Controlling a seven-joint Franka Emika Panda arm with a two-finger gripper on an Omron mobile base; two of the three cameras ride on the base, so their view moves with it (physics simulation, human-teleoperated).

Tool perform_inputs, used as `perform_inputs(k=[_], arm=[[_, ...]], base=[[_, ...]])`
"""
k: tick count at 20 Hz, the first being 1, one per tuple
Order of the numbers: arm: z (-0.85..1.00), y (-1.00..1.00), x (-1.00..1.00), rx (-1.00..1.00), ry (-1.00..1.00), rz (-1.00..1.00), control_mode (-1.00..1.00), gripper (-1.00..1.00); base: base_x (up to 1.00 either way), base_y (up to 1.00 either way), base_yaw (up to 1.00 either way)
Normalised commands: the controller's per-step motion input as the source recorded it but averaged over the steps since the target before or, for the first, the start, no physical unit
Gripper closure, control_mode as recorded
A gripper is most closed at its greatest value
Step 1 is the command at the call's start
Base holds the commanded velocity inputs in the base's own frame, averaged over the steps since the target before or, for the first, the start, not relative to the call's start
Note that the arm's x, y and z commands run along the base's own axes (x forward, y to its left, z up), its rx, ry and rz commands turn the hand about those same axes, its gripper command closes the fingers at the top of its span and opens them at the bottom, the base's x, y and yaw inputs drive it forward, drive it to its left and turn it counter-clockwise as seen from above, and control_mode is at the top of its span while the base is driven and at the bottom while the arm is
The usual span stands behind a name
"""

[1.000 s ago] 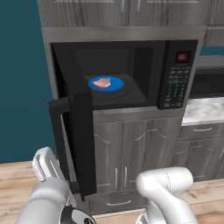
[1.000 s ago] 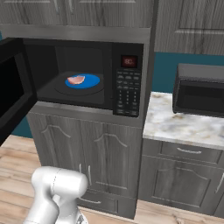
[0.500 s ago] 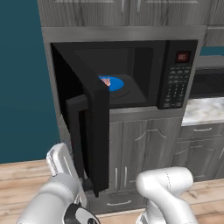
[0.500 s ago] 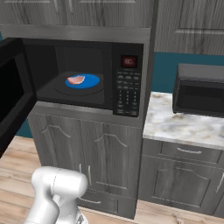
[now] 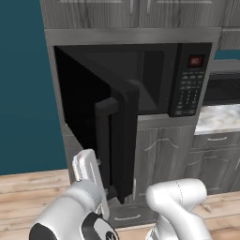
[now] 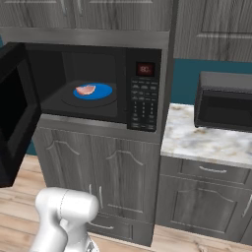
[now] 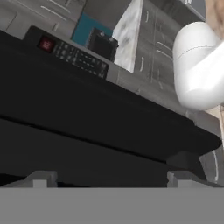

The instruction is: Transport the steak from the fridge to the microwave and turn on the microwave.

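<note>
The arm reaches low, its hand (image 7: 107,179) (fingers spread wide, holding nothing) against the microwave (image 6: 98,83) door.

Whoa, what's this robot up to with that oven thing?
A white robot arm is working at the microwave. The steak already lies on a blue plate inside, and the microwave's door stands partly swung, neither fully open nor shut. The claw is open, holding nothing, right up against the outer face of that door. The microwave has not yet been closed or switched on. Beside it, a second dark oven sits on a marble counter.
</note>
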Motion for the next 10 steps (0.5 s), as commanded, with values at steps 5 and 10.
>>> perform_inputs(k=[5,10], arm=[[0.0,-0.54,0.02,0.04,0.0,-0.13,-1.0,-1.0],[0.0,-0.54,0.06,0.04,0.0,-0.11,-1.0,-1.0]], base=[[0.0,0.0,0.0],[0.0,0.0,0.0]])
